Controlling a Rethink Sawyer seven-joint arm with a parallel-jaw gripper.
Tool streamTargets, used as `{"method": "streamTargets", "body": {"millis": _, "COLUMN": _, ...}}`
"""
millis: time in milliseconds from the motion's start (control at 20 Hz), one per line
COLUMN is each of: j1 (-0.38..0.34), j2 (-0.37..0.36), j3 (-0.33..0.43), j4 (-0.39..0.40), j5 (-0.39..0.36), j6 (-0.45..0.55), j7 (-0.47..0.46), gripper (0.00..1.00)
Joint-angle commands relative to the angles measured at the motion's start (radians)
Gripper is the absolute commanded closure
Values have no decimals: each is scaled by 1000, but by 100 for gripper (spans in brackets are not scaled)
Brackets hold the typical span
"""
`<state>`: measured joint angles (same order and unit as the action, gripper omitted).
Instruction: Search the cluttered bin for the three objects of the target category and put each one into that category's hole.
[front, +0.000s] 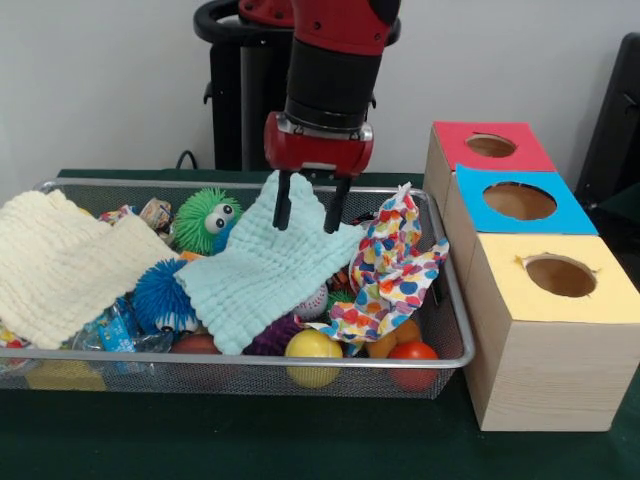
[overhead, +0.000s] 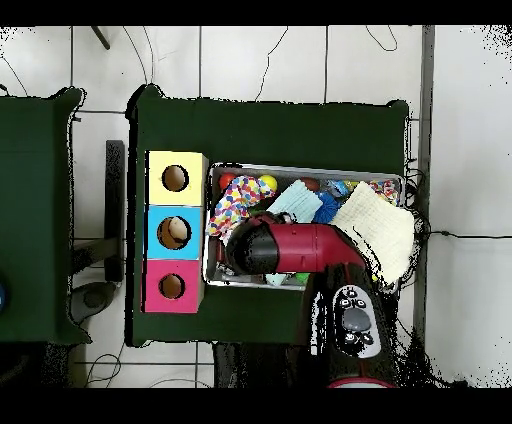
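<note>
Cloths: three in the wire-mesh bin (front: 452, 300). A pale mint waffle-textured cloth (front: 262, 270) lies across the middle, a cream waffle-textured cloth (front: 55, 262) drapes over the bin's left end in the front view, and a white cloth with coloured polka dots (front: 392, 270) is bunched at the right end.
Gripper: the black-fingered gripper (front: 308, 212) stands upright over the mint cloth's top edge, fingers apart, tips touching or just above the fabric; I cannot tell which.
Other clutter: a green spiky ball with eyes (front: 205, 220), a blue spiky ball (front: 160, 295), a yellow ball (front: 313, 352), a red ball (front: 413, 360).
Holes: three wooden boxes just beside the bin's right end, with a red-topped hole (front: 491, 146), a blue-topped hole (front: 519, 201) and a yellow-topped hole (front: 560, 276).
Open room: the dark green table (front: 300, 440) is bare in front of the bin.
</note>
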<state>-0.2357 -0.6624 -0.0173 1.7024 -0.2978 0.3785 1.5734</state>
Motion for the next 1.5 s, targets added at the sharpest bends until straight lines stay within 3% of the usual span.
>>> {"method": "streamTargets", "body": {"millis": 50, "j1": -42, "j2": 92, "j3": 113, "j4": -59, "j5": -71, "j6": -69, "j7": -1, "gripper": 0}}
{"method": "streamTargets", "body": {"millis": 500, "j1": -98, "j2": 161, "j3": 162, "j4": -44, "j5": -79, "j6": -71, "j7": -2, "gripper": 0}}
{"method": "streamTargets", "body": {"millis": 950, "j1": -126, "j2": 319, "j3": 153, "j4": -111, "j5": -118, "j6": -118, "j7": 5, "gripper": 0}}
{"method": "streamTargets", "body": {"millis": 1500, "j1": -119, "j2": 333, "j3": 158, "j4": -123, "j5": -135, "j6": -119, "j7": 16, "gripper": 0}}
